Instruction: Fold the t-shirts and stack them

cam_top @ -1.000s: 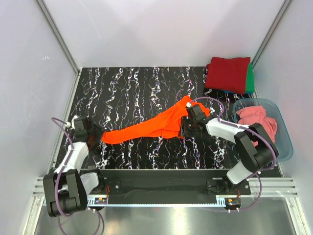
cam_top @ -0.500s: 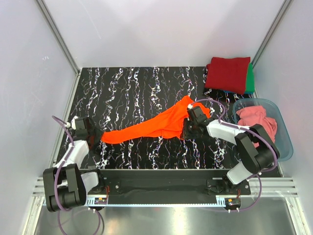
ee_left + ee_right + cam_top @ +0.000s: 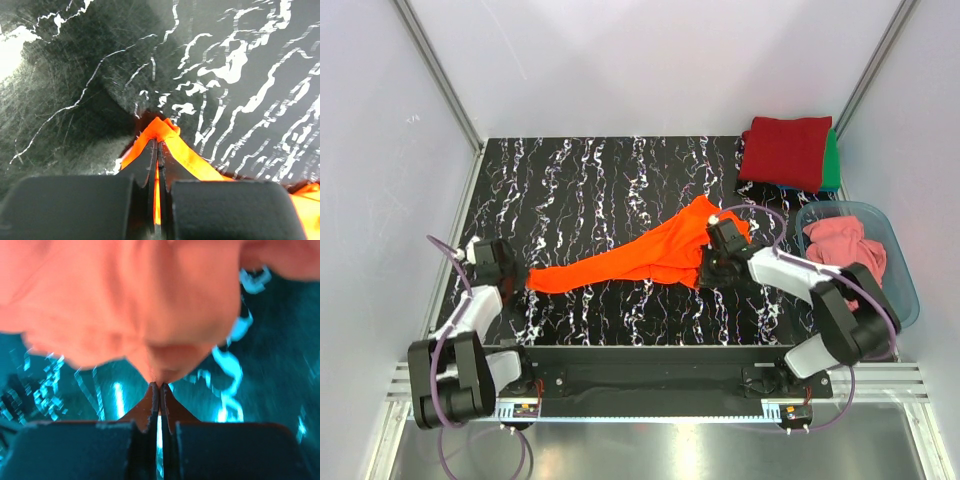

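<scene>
left arm: folded low, wrist forward
left gripper (image 3: pixel 521 279): clamped on orange t-shirt (image 3: pixel 640 258)
right arm: low, reaching left
right gripper (image 3: pixel 699 276): clamped on same shirt

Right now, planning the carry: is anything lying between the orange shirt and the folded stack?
Nothing visible: only bare table separates the orange shirt from the folded stack. The tub sits right of that path.

green shirt (image 3: pixel 834 162): mostly buried under the dark red shirt (image 3: pixel 785 150), just an edge pokes out
orange shirt (image 3: pixel 125 305): pretty blurry in right wrist view, cut off at the top edge
</scene>
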Controlling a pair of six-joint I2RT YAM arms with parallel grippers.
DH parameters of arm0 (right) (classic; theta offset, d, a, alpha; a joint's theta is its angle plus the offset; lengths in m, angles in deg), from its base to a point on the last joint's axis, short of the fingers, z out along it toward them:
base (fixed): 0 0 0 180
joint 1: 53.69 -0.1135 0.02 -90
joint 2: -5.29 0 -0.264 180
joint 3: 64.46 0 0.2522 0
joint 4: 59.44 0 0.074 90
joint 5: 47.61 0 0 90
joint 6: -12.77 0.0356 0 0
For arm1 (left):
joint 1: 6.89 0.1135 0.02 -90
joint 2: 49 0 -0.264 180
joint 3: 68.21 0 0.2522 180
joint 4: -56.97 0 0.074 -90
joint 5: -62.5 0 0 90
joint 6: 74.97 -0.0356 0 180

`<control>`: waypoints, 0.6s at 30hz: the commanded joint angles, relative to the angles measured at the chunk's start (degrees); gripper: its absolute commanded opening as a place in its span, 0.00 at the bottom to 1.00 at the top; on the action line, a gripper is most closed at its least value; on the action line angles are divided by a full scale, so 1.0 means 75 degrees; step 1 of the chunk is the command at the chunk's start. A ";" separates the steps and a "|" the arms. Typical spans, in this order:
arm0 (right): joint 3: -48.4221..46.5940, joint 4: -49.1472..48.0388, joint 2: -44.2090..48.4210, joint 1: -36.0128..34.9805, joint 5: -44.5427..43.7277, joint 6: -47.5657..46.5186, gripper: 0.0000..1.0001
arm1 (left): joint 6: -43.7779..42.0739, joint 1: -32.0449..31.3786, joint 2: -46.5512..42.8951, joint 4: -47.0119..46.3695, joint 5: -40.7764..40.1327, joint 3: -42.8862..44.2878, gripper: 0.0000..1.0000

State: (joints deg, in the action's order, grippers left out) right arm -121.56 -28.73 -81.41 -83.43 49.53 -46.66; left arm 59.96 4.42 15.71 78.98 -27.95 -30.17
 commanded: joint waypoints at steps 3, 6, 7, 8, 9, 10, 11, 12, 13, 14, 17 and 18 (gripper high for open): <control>-0.0643 0.1476 0.2029 0.0004 -0.0447 0.0061 0.00 | 0.0267 -0.0043 -0.1697 0.0913 0.0200 0.0887 0.00; -0.1509 0.2624 0.3084 0.0004 -0.0844 -0.0090 0.00 | 0.0326 -0.0043 -0.2635 0.1898 0.0282 0.1742 0.00; -0.2034 0.3172 0.3528 0.0004 -0.0916 -0.0138 0.00 | 0.0315 -0.0043 -0.2848 0.2364 0.0306 0.1976 0.00; -0.2329 0.3421 0.3741 0.0004 -0.1206 -0.0219 0.00 | 0.0280 -0.0032 -0.3210 0.2566 0.0375 0.2489 0.00; -0.2622 0.3679 0.3940 0.0004 -0.1279 -0.0278 0.00 | 0.0244 -0.0055 -0.3388 0.2800 0.0376 0.2773 0.00; -0.3228 0.4111 0.4279 0.0004 -0.1349 -0.0325 0.00 | 0.0198 -0.0043 -0.3552 0.3173 0.0376 0.3054 0.00; -0.3536 0.4301 0.4433 -0.0008 -0.1408 -0.0465 0.00 | 0.0116 -0.0043 -0.3739 0.3351 0.0341 0.3625 0.00; -0.3817 0.4442 0.4585 0.0004 -0.1420 -0.0536 0.00 | 0.0057 -0.0055 -0.4054 0.3527 0.0283 0.3944 0.00; -0.4400 0.4710 0.4877 0.0004 -0.1409 -0.0629 0.00 | -0.0025 -0.0043 -0.4185 0.3819 0.0271 0.4261 0.00; -0.4684 0.4817 0.5007 0.0004 -0.1467 -0.0746 0.00 | -0.0199 -0.0043 -0.4360 0.3938 0.0271 0.4937 0.00; -0.5810 0.5239 0.5511 0.0004 -0.1537 -0.0911 0.00 | -0.0517 -0.0043 -0.4526 0.4371 0.0341 0.6308 0.00; -0.6079 0.5310 0.5617 0.0004 -0.1479 -0.0981 0.00 | -0.0576 -0.0043 -0.4561 0.4465 0.0376 0.6651 0.00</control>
State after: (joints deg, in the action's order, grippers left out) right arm -160.85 4.62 -41.74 -83.43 40.29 -51.03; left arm 58.93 4.14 -17.38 108.75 -26.26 11.51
